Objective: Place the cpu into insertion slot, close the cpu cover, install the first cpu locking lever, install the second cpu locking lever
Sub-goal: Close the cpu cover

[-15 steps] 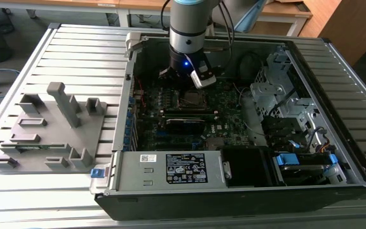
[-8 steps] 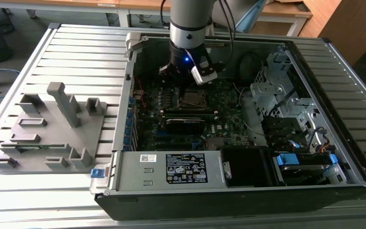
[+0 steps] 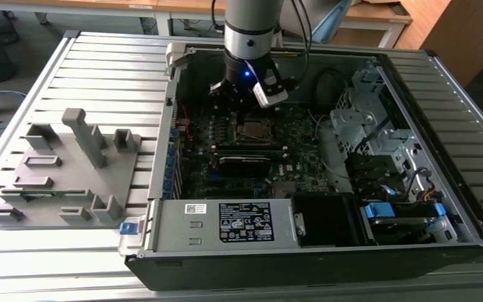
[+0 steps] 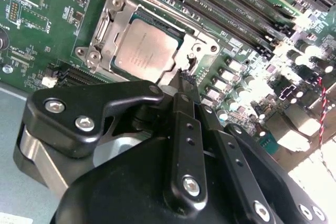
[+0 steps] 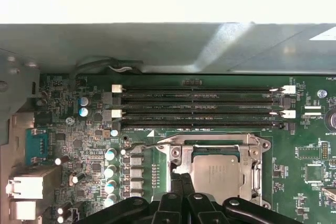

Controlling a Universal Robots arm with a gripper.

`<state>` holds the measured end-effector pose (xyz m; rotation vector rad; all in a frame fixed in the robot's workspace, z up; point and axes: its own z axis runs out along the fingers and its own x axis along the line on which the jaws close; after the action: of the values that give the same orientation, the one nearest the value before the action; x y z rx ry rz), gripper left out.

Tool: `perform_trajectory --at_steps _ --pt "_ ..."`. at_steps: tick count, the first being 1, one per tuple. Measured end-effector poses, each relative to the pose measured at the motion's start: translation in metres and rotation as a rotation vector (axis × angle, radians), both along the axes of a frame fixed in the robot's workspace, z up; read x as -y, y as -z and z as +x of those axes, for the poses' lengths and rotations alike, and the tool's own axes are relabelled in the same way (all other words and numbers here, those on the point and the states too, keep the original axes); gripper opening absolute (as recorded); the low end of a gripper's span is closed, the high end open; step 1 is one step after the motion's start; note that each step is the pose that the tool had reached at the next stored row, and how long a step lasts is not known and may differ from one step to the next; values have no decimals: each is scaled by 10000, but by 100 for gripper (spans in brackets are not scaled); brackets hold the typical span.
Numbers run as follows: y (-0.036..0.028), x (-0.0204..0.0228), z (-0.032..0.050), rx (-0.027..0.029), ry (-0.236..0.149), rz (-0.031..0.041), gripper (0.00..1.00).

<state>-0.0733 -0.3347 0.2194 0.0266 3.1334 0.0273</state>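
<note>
The cpu (image 4: 144, 51) is seated in the slot (image 3: 241, 133), and the cover (image 4: 103, 31) is laid flat over it, so the first two steps are judged done. A thin wire lever (image 5: 137, 144) is seen beside the socket; whether either lever is latched cannot be told, so the locking is taken as left. The cpu's dull grey top is framed squarely by the cover's window. The gripper (image 4: 181, 80) is held at the socket's edge, fingers drawn together with nothing seen between them.
</note>
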Motion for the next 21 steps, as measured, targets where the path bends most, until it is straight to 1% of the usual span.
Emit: perform_trajectory --at_steps 3,5,12,15,21 --pt "0 1 12 -2 -1 -1 10" --pt "0 0 50 -2 0 -1 10" --pt "3 0 258 -11 0 -4 10" --pt "3 1 316 -11 -1 -6 10" --pt "3 1 322 -11 0 -6 10"
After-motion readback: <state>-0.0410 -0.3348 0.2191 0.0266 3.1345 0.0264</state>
